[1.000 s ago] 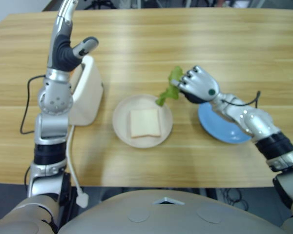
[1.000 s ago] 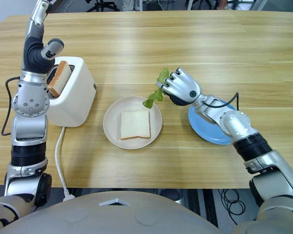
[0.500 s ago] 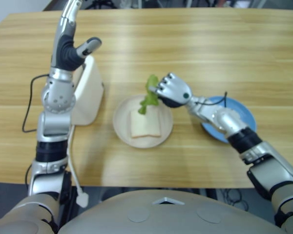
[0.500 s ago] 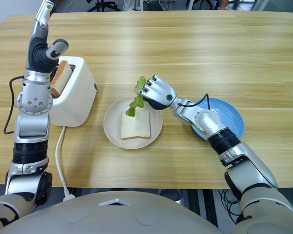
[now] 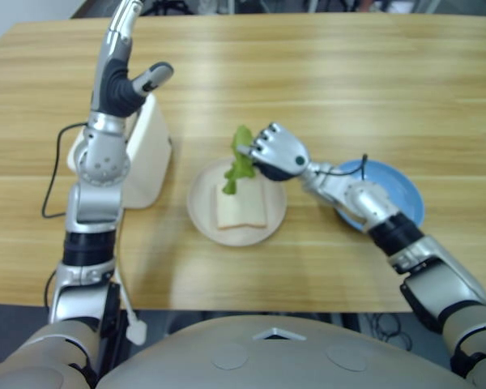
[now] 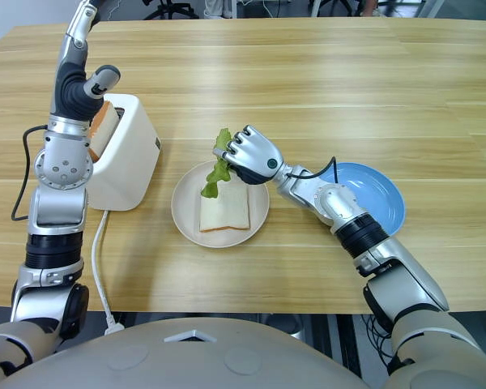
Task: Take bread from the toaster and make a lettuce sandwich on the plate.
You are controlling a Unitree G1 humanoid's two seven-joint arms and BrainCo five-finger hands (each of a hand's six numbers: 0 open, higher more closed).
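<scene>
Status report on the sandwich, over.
Right hand shut on lettuce, over bread on plate. Left hand open by toaster, second slice inside. Nothing blocking.

No lettering, number, label or sign can be read on the toaster (image 6: 130, 158), the plate (image 6: 181, 215), the blue dish (image 6: 382, 199) or the wooden table (image 6: 308, 73).
</scene>
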